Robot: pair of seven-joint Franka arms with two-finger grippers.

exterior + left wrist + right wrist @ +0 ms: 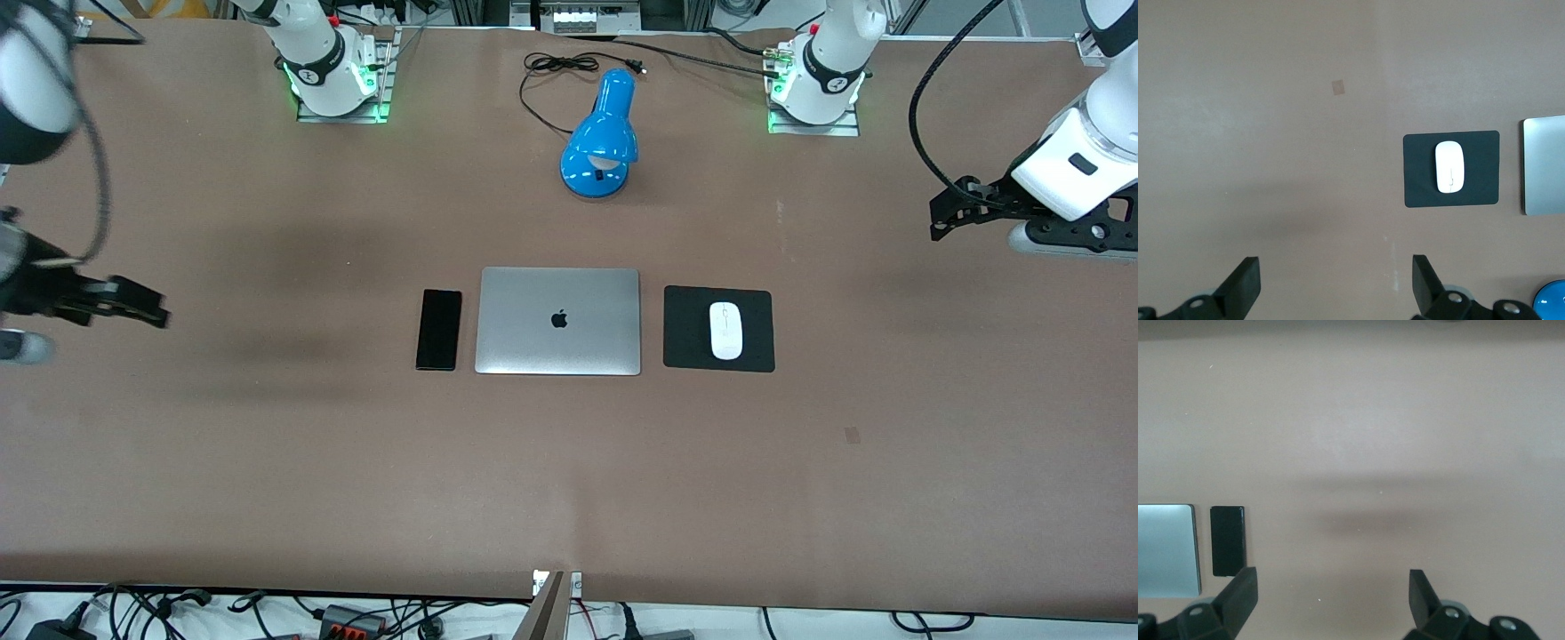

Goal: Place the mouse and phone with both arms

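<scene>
Left gripper (942,218) and right gripper (151,307) aloft at the table's ends, fingers spread.

Brown surface (267,444). White mouse (725,330) with thin grey line, on black pad (685,329). Glossy black phone (439,329). Silver laptop (558,321) bearing black apple logo. Bright blue lamp (601,133) with black cord (551,80), upper centre.

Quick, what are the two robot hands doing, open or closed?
Left gripper: open, holding nothing, over bare table.
Right gripper: open, holding nothing, over bare table.
</scene>
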